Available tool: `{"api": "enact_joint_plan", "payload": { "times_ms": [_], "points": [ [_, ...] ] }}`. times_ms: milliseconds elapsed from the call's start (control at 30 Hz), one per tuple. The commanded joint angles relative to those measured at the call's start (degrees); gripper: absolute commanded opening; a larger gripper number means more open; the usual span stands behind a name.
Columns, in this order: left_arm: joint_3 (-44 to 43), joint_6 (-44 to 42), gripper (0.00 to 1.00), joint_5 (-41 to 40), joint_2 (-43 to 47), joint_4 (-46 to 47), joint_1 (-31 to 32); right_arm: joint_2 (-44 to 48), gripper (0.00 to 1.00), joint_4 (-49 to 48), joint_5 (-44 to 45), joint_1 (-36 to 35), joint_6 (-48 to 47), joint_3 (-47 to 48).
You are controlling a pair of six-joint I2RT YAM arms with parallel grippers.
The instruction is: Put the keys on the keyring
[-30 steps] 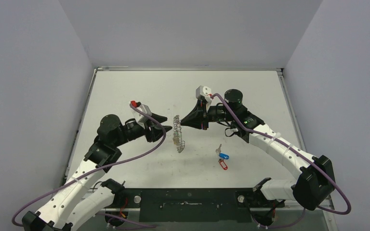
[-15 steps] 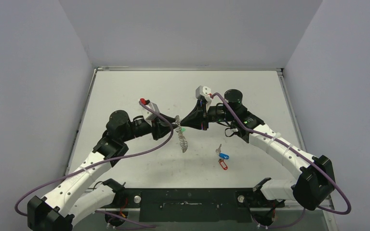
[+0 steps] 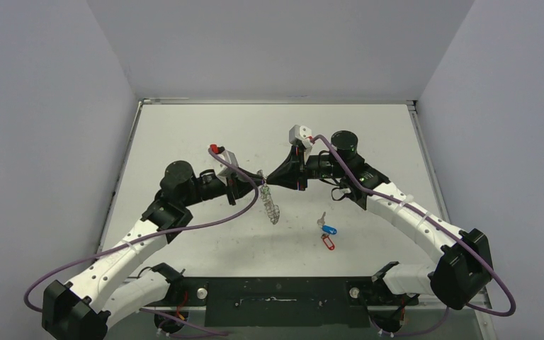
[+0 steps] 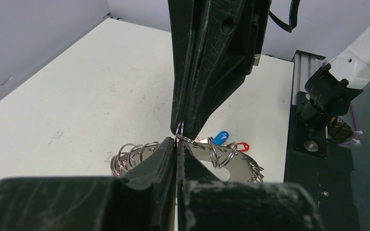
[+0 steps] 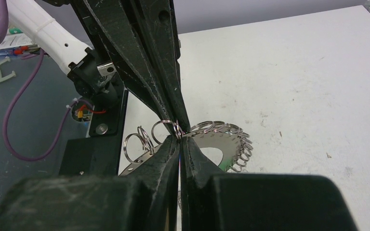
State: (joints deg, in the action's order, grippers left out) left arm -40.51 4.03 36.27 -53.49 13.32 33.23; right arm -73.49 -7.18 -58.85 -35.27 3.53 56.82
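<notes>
The left gripper (image 3: 257, 185) and right gripper (image 3: 268, 183) meet tip to tip, each clamped shut on the keyring (image 3: 273, 209), which hangs beneath them; the keys (image 3: 326, 234) lie on the desk (image 3: 184, 134) below, nearer the right gripper.

White table (image 3: 184, 134), seemingly scuffed, enclosed by pale grey walls (image 3: 42, 106) on three sides.

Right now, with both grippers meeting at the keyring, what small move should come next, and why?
Probably the right gripper should open and back away, leaving the keyring to the left gripper. Both are shut on loops at its upper edge, and the keys lie loose on the table, off to the right.
</notes>
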Motion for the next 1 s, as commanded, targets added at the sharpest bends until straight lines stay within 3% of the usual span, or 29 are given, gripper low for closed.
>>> {"api": "enact_joint_plan", "payload": {
  "times_ms": [0, 33, 67, 200, 300, 467, 733, 967],
  "points": [
    [-2.38, -1.66, 0.00, -0.47, 0.46, 0.42, 0.38, 2.56, 0.00, -4.38, -1.17, -0.42, 0.03, 1.97],
    [-2.70, -2.25, 0.00, -0.64, 0.62, -0.54, 0.42, 2.54, 0.00, -4.30, -0.98, -0.41, -0.02, 1.97],
    [-3.08, -2.78, 0.00, -0.75, 0.93, -1.57, 0.43, 2.56, 0.07, -4.02, -0.87, -0.42, -0.28, 2.10],
    [-5.14, -6.12, 0.00, -0.87, 1.39, -6.43, 0.38, 3.06, 0.41, 0.02, 1.08, -0.33, -3.75, 3.55],
    [-6.34, -7.33, 0.00, -0.50, 1.62, -8.33, 0.43, 3.77, 0.52, 3.01, 2.69, -0.33, -7.02, 4.72],
    [-8.14, -9.19, 0.00, 1.14, 1.21, -11.61, 0.43, 3.35, 0.53, 6.94, 2.40, -0.24, -10.91, 6.91],
    [-11.57, -11.82, 0.00, 4.35, 0.08, -18.22, 0.48, 1.60, 0.46, 14.84, -0.22, -0.41, -17.12, 9.92],
    [-12.39, -11.68, 0.00, 5.61, -0.66, -18.36, 0.51, -0.58, 0.46, 18.57, -3.05, -1.22, -19.41, 12.26]
  ]
}}
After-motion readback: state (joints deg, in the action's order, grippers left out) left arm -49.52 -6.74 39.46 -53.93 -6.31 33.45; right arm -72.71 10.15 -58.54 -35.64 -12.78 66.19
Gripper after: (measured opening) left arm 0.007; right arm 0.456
